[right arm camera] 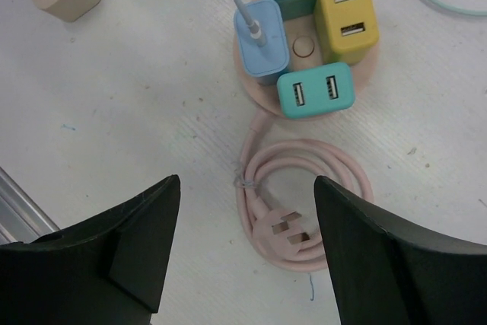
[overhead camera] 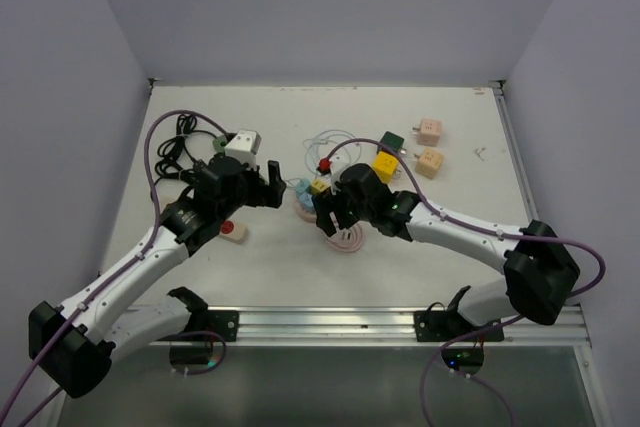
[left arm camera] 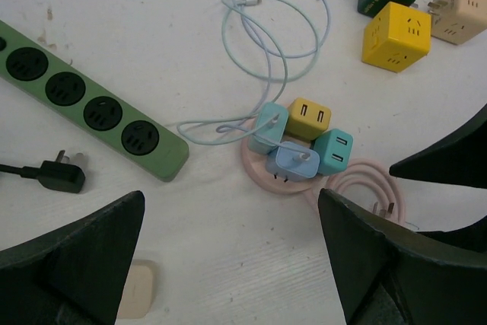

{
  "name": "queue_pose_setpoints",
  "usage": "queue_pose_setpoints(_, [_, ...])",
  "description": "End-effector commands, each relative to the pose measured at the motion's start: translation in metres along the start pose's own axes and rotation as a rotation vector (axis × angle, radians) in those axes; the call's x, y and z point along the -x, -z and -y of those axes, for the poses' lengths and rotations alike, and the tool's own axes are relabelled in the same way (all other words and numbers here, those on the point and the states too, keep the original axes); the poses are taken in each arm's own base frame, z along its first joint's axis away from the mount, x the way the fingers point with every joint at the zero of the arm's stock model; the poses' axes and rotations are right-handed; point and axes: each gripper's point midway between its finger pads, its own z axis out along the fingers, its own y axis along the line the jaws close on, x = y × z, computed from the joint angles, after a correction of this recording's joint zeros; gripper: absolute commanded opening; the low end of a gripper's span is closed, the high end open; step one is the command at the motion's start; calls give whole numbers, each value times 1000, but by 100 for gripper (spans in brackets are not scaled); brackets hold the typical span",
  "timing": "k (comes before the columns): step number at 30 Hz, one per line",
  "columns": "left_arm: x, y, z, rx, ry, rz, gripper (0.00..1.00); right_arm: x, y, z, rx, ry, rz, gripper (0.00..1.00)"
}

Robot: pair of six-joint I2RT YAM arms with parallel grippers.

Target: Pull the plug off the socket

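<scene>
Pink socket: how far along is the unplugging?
Done: nothing visible. The blue charger, yellow charger and two teal chargers all sit on the socket. In hand: nothing; the right gripper and left gripper are open and empty. Left: grip one charger and pull it off.

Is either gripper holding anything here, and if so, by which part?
Nothing is held. Both the left gripper and the right gripper have their fingers apart with nothing between them; the chargers sit untouched in the round pink socket.
</scene>
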Motion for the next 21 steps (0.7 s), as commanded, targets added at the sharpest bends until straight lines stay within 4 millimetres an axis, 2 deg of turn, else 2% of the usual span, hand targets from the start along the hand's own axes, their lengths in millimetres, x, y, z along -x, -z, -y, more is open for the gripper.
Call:
queue_pose_setpoints(1, [14,-15,19,-76,42,49,100,26,8,16,-44,60,104,75])
queue_pose_setpoints(5, [20,-29,25,-79,28,57,100,26,3,24,-47,100,125,75])
queue_pose_setpoints(6, [15,-37,26,-76,23,38,100,27,0,25,-49,118,128,75])
queue_pose_setpoints(9, [18,-48,30,-78,25,39,99,28,-4,26,-42,140,136,75])
queue_pose_setpoints(12, [7,-69,31,-68,10,1,96,32,-11,27,-37,149,164,76])
queue_pose_setpoints(17, [8,-85,41,-88,-15,7,91,35,-29,33,-49,150,149,75])
queue_pose_setpoints(19, [3,-91,39,-77,-37,-10,91,37,-35,38,-59,144,141,76])
queue_pose_setpoints(20, [12,-95,42,-80,-37,22,90,36,-37,39,-60,140,135,76])
queue_pose_setpoints(21, [7,-101,40,-70,-52,4,90,39,-38,37,-43,134,141,76])
